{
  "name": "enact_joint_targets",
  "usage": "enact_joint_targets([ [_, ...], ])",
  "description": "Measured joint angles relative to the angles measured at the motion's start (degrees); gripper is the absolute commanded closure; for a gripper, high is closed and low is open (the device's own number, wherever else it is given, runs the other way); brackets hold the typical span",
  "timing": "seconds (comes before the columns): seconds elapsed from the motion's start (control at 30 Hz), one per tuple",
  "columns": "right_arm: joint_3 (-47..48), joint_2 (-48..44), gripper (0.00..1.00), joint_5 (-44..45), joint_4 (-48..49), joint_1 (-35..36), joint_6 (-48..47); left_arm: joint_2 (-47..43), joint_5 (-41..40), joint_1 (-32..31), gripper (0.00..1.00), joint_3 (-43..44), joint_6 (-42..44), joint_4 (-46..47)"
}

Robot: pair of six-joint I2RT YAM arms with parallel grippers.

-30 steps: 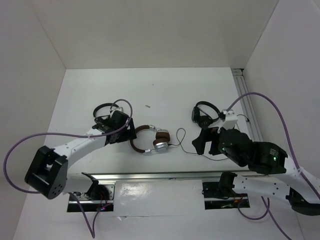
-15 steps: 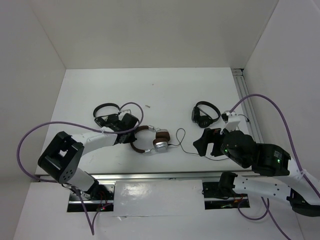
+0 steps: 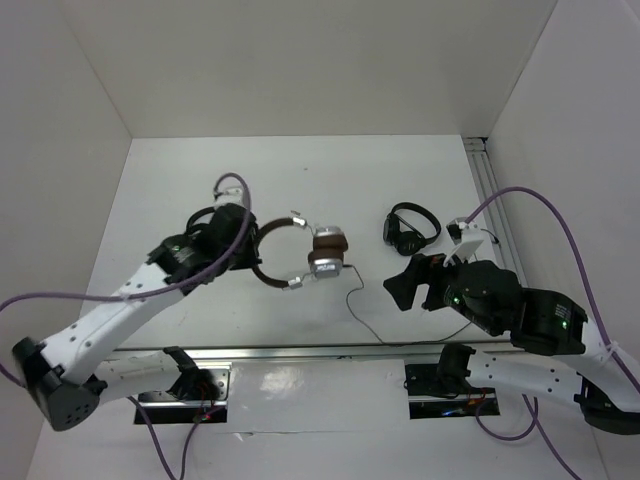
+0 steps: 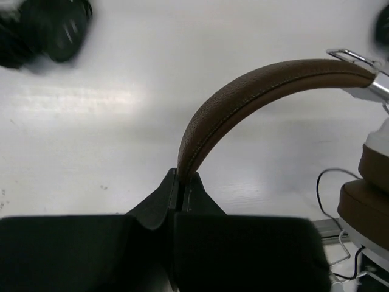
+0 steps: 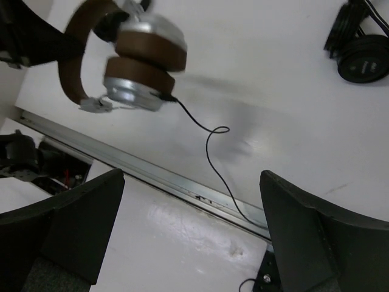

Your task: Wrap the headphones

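The headphones [image 3: 323, 256], with a brown headband [image 4: 261, 82], brown pads and silver cups [image 5: 135, 91], hang above the table. My left gripper [image 3: 248, 257] is shut on the left end of the headband, which is pinched between its fingertips [image 4: 180, 182]. The thin black cable [image 3: 356, 306] trails from the lower cup down toward the front rail, and in the right wrist view the cable [image 5: 208, 149] curls once on the table. My right gripper [image 3: 406, 284] stands open to the right of the headphones, with nothing between its fingers [image 5: 191, 177].
One all-black headset [image 3: 410, 228] lies at the right, behind my right gripper, and shows in the right wrist view [image 5: 362, 44]. Another black headset [image 3: 203, 222] lies partly under my left arm. A metal rail [image 3: 320, 350] runs along the front edge.
My left gripper closed on the brown headband and raised the headphones off the table, shifting them back. The cable was shifted toward the front rail. The right gripper barely moved.
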Motion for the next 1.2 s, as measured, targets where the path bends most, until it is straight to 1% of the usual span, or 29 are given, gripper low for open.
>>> enact_joint_targets([
  [0.1, -1.77, -1.77, 0.00, -0.94, 4.74, 0.00, -1.53, -6.29, -2.97, -0.02, 1.00, 10.36, 1.25, -5.38],
  [0.2, -4.92, -2.97, 0.00, -1.77, 10.73, 0.00, -3.67, -8.55, -6.71, 0.00, 1.00, 21.77, 2.95, -10.73],
  [0.3, -9.44, -2.60, 0.00, -1.99, 17.94, 0.00, -5.84, -5.90, -10.01, -0.02, 1.00, 34.10, 5.11, -17.07],
  [0.37, -12.83, -1.27, 0.00, -2.23, 23.12, 0.00, -7.58, -2.95, -11.23, 0.04, 1.00, 41.44, 6.14, -19.58],
  [0.47, -17.44, 1.92, 0.00, -2.45, 31.47, 0.00, -10.86, 0.90, -11.39, 0.04, 1.00, 48.72, 7.45, -21.88],
  [0.63, -20.83, 9.20, 0.00, -0.55, 42.07, 0.00, -15.85, 4.94, -9.75, 0.04, 1.00, 51.84, 8.81, -25.07],
  [0.67, -20.92, 10.64, 0.02, 0.00, 43.39, 0.00, -16.52, 5.14, -9.29, 0.04, 1.00, 51.89, 8.87, -25.73],
  [0.77, -21.00, 14.49, 0.02, 2.14, 46.53, 0.00, -18.21, 5.31, -8.11, 0.04, 1.00, 51.93, 8.85, -27.39],
  [0.87, -22.97, 15.15, 0.02, 3.91, 49.92, -0.07, -19.89, 4.72, -7.45, 0.04, 1.00, 51.91, 8.74, -28.13],
  [1.0, -27.67, 14.10, 0.10, 2.51, 54.53, -2.78, -21.68, 2.51, -6.27, 0.04, 1.00, 51.39, 8.57, -28.55],
  [1.1, -30.60, 14.01, 0.17, -1.07, 58.88, -6.10, -23.12, 0.79, -4.83, 0.04, 1.00, 51.17, 8.52, -28.72],
  [1.2, -33.46, 13.99, 0.25, -6.51, 63.71, -9.18, -24.83, -0.04, -3.21, 0.04, 1.00, 51.17, 8.50, -28.76],
])
